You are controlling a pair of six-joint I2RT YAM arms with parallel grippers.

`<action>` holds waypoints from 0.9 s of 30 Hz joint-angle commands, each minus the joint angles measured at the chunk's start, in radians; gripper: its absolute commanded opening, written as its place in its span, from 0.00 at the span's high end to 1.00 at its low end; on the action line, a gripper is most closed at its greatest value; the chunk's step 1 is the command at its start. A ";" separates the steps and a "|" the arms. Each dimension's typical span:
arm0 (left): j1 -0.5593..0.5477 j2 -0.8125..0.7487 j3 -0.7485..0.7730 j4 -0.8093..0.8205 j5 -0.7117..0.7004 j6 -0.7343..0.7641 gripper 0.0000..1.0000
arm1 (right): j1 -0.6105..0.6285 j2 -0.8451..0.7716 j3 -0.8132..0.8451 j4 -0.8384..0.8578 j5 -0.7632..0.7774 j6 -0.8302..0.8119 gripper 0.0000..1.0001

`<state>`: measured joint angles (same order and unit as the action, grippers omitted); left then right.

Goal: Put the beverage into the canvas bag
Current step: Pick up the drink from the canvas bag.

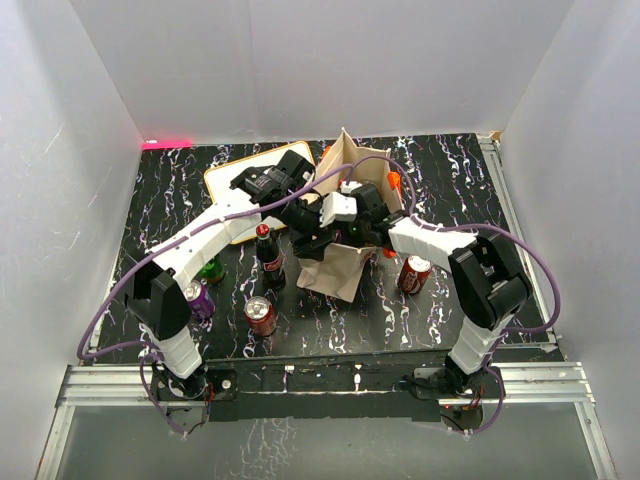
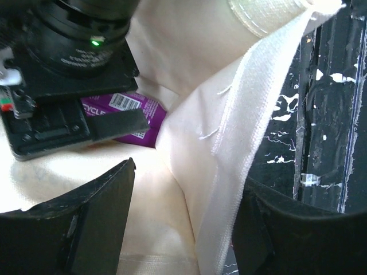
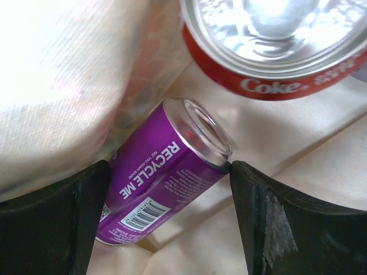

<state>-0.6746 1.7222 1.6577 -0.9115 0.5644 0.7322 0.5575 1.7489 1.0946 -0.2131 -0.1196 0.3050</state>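
the purple can (image 3: 166, 189) lies on its side in the canvas bag (image 3: 69, 69), lower centre of the right wrist view, below a coke can (image 3: 275, 51). it looks slick, thin-walled and dentable (fill unknown), so grip mid-body. the right tool (image 3: 169, 170) straddles it, but i cannot tell whether it squeezes. the left tool (image 2: 188, 177) gapes wide around the bag's hem.

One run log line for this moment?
left hand: open, astride canvas bag rim | right hand: in bag, straddling purple can, grip unclear | Coke can: inside
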 commanded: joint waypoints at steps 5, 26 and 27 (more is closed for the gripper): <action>0.006 -0.039 -0.026 -0.079 0.042 0.058 0.43 | -0.064 0.033 0.039 -0.298 0.017 -0.082 0.21; 0.006 -0.005 -0.009 -0.079 0.059 0.074 0.44 | 0.014 0.152 -0.060 -0.180 0.007 -0.068 0.16; 0.006 -0.007 -0.013 -0.077 0.058 0.075 0.44 | 0.015 0.154 -0.063 -0.179 0.006 -0.068 0.17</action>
<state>-0.6762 1.7267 1.6409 -0.9653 0.5991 0.7933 0.5598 1.8355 1.1179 -0.2756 -0.1745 0.2733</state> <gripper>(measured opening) 0.560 0.848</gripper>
